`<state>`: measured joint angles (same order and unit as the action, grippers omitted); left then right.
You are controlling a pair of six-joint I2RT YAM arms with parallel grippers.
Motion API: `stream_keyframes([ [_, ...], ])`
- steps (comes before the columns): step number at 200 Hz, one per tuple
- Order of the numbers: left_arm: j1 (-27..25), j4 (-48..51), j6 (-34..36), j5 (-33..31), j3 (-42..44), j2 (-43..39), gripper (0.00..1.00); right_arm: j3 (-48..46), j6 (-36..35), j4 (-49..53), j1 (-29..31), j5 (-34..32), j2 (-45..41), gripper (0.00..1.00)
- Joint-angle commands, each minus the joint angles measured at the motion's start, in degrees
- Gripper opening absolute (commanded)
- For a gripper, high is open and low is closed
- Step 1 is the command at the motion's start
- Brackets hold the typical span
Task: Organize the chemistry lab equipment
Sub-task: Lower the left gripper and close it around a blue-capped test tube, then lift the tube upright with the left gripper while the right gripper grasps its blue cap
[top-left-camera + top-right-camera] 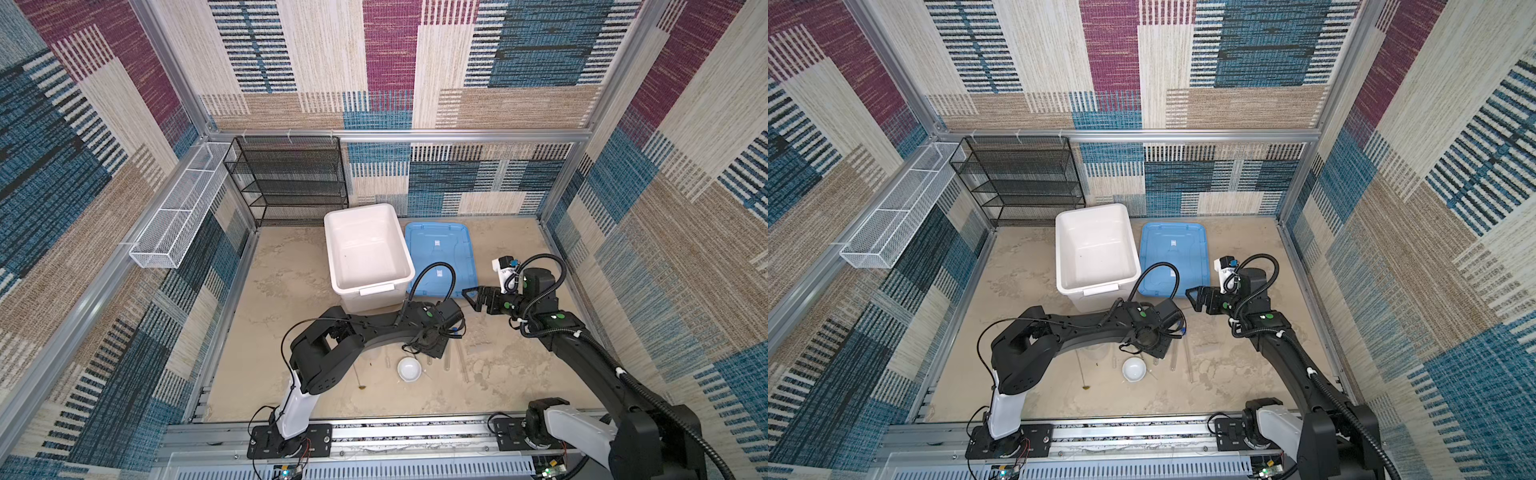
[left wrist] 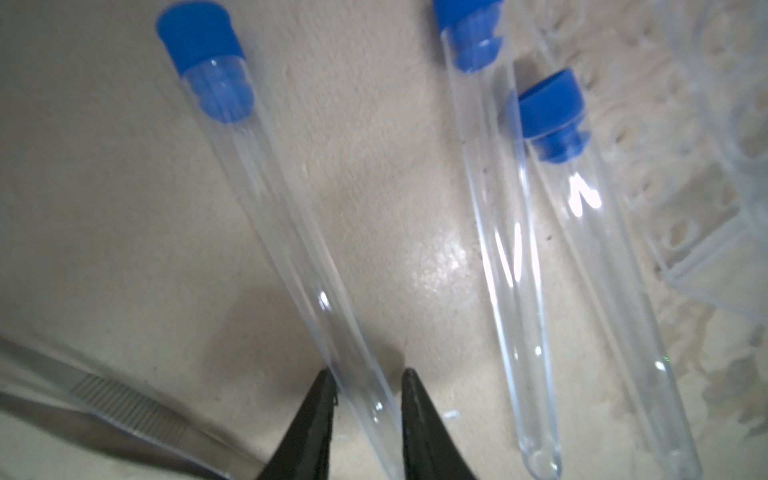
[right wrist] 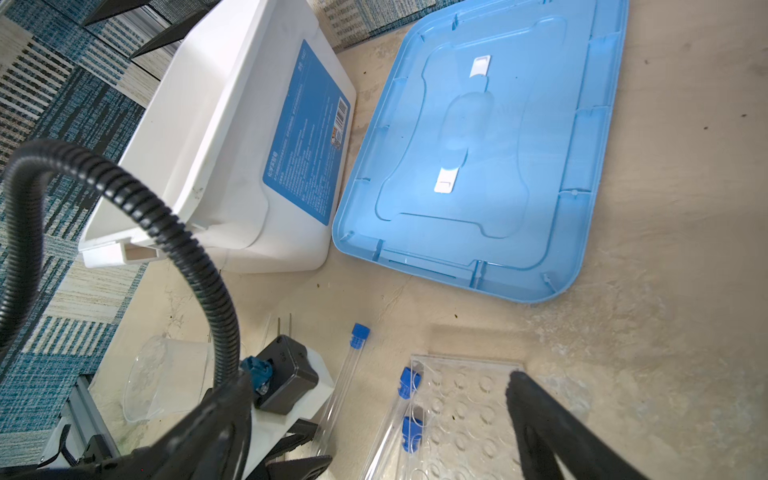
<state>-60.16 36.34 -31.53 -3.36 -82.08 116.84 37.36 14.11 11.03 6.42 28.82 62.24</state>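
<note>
The left gripper point(image 2: 368, 401) is low over the tabletop point(image 1: 291, 316), about the middle of its front half. Its two black fingers point(image 2: 307, 436) stand either side of the rounded closed end of one blue-capped test tube point(image 2: 274, 216). The gap is narrow and the tube runs slantwise through it, but I cannot tell whether the pads press the glass (the tips are blurred). Straddling the tube across its length looks deliberate, since a round tube lying flat would roll away from a one-sided push, and this leaves the capped end free. The two other capped tubes point(image 2: 503, 249) lie close together just beside it, along the edge of a clear rack point(image 3: 465, 407) with round holes, which I judge to be where the tubes belong. The metal tweezers point(image 2: 124, 409) lie on the other side of the jaws. The small white dish point(image 1: 409, 368) and the brown-tipped rod point(image 1: 358, 374) sit nearer the front edge, and the clear beaker point(image 3: 166, 382) is close by the left arm. The right gripper point(image 1: 473, 296) hovers with its jaws spread wide and nothing between them. It is above the front edge of the light-blue lid point(image 1: 440, 249) and clear of the left arm, presumably waiting. That lid lies flat just beside the white bin point(image 1: 357, 303) toward the back edge, so the bin stands open to receive things.
</note>
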Motion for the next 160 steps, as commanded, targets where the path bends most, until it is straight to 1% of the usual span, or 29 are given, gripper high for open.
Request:
stream_keyframes([
  [1,0.0,2.4,-1.3,-0.1,-0.5,1.5,0.27,0.5,0.4,-1.2,0.1,-0.5,0.3,0.97],
  [15,-0.1,2.5,-1.3,-0.5,-0.8,1.7,0.27,0.9,0.4,-1.1,0.1,-0.5,0.6,0.97],
  [24,0.0,2.5,-1.3,-0.6,-0.9,1.8,0.25,1.1,0.5,-1.1,0.1,-0.4,0.6,0.97],
  [33,0.0,2.5,-1.5,-0.8,-1.0,1.8,0.22,1.1,0.5,-1.3,0.1,-0.5,0.5,0.97],
  [46,0.0,2.1,-1.5,-0.9,-1.0,1.6,0.22,0.9,0.7,-1.8,0.1,-0.6,0.4,0.97],
  [91,0.2,-1.6,-1.6,-1.5,1.3,-1.0,0.17,1.5,1.5,-2.2,0.1,0.0,1.4,0.97],
  [124,0.9,-13.7,-0.5,0.3,8.7,-8.1,0.16,2.7,2.9,-1.7,0.1,-0.3,0.8,0.99],
  [134,0.9,-17.2,0.4,0.2,11.0,-10.1,0.14,3.4,3.0,-1.1,0.0,-0.2,0.4,1.0],
  [160,1.1,-25.5,2.4,0.6,15.7,-14.2,0.14,6.1,2.9,1.2,0.0,1.9,0.1,1.0],
])
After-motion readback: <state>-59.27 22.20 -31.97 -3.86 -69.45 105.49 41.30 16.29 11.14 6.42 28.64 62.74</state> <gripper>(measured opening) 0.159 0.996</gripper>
